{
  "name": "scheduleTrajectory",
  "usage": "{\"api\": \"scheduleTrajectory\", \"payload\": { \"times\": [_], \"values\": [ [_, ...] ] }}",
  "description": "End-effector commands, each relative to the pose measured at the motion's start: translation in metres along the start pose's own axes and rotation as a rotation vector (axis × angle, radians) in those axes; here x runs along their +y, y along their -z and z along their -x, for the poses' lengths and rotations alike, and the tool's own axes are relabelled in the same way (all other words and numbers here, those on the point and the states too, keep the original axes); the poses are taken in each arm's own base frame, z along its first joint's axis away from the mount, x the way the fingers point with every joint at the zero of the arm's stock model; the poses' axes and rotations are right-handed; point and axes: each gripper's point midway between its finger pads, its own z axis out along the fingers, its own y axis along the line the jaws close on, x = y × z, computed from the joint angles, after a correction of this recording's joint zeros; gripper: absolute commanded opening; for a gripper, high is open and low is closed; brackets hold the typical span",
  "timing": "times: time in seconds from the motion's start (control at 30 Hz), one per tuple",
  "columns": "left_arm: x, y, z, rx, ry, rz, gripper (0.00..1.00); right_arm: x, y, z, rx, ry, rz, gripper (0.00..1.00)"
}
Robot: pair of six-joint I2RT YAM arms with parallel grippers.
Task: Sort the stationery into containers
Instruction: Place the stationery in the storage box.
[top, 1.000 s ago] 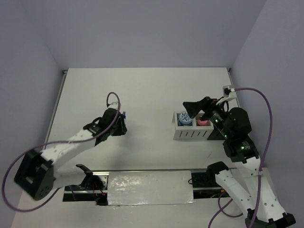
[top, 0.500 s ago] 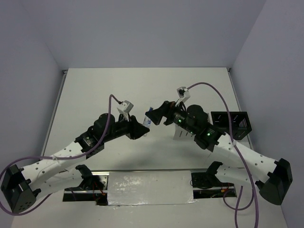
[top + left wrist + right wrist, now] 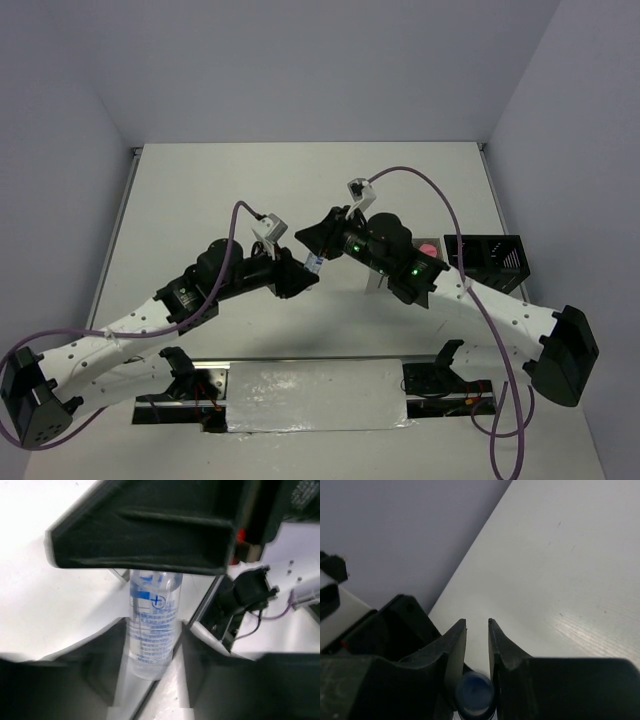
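Over the white desk (image 3: 300, 180), the bottle (image 3: 152, 630) is released by the left pincer (image 3: 152, 650) and its cap (image 3: 475, 695) pinched by the right pincer (image 3: 477, 622); it could be dropped if that grip is released too soon.

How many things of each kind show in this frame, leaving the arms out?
Bottle: 1 (clear, blue cap)
Pink item: 1
Containers: 2 (white organizer, black mesh box)
Total: 4
The right arm covers most of the organizer, so anything else in it is hidden.
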Motion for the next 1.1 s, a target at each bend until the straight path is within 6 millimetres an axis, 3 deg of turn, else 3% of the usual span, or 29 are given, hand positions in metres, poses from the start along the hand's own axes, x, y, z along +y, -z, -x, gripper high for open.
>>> {"api": "scheduleTrajectory", "payload": {
  "times": [0.0,0.03,0.13,0.23,0.27,0.33,0.37,0.4,0.5,0.63,0.7,0.73,0.83,0.9,1.07],
  "values": [
    [-0.007,0.004,0.049,-0.136,-0.040,0.033,0.65,0.020,0.014,0.029,-0.070,0.069,0.046,0.00],
    [-0.004,0.005,0.051,-0.140,-0.039,0.054,0.95,0.014,0.016,0.035,-0.089,0.081,0.011,0.00],
    [0.006,0.007,0.054,-0.129,-0.034,0.127,0.99,-0.006,0.027,0.057,-0.143,0.109,-0.063,0.00],
    [0.017,0.013,0.054,-0.094,-0.022,0.213,0.99,-0.054,0.055,0.103,-0.275,0.184,-0.294,0.00],
    [0.023,0.019,0.049,-0.059,-0.013,0.260,0.99,-0.084,0.073,0.120,-0.309,0.237,-0.427,0.00],
    [0.035,0.030,0.046,-0.032,0.008,0.348,0.99,-0.109,0.110,0.150,-0.407,0.297,-0.602,0.00],
    [0.044,0.039,0.053,-0.050,0.011,0.425,0.99,-0.132,0.141,0.168,-0.477,0.347,-0.791,0.00],
    [0.056,0.051,0.040,0.009,0.019,0.503,0.99,-0.143,0.170,0.180,-0.522,0.358,-0.905,0.00],
    [0.068,0.074,0.035,0.030,0.022,0.606,0.99,-0.169,0.242,0.204,-0.659,0.389,-1.234,0.00],
    [0.067,0.098,0.018,0.070,0.004,0.598,0.99,-0.191,0.325,0.216,-0.806,0.307,-1.616,0.00],
    [0.069,0.106,0.010,0.078,0.001,0.599,0.99,-0.205,0.344,0.218,-0.811,0.281,-1.710,0.00],
    [0.070,0.108,0.006,0.086,0.008,0.603,0.99,-0.214,0.367,0.220,-0.860,0.235,-1.780,0.00],
    [0.063,0.105,0.001,0.090,0.000,0.552,0.99,-0.246,0.390,0.214,-0.882,0.114,-1.840,0.00],
    [0.063,0.101,-0.003,0.116,-0.012,0.544,0.99,-0.266,0.389,0.207,-0.860,0.063,-1.837,0.00],
    [0.067,0.093,-0.011,0.172,-0.026,0.551,0.99,-0.285,0.396,0.200,-0.882,0.058,-1.898,0.00]
  ]
}}
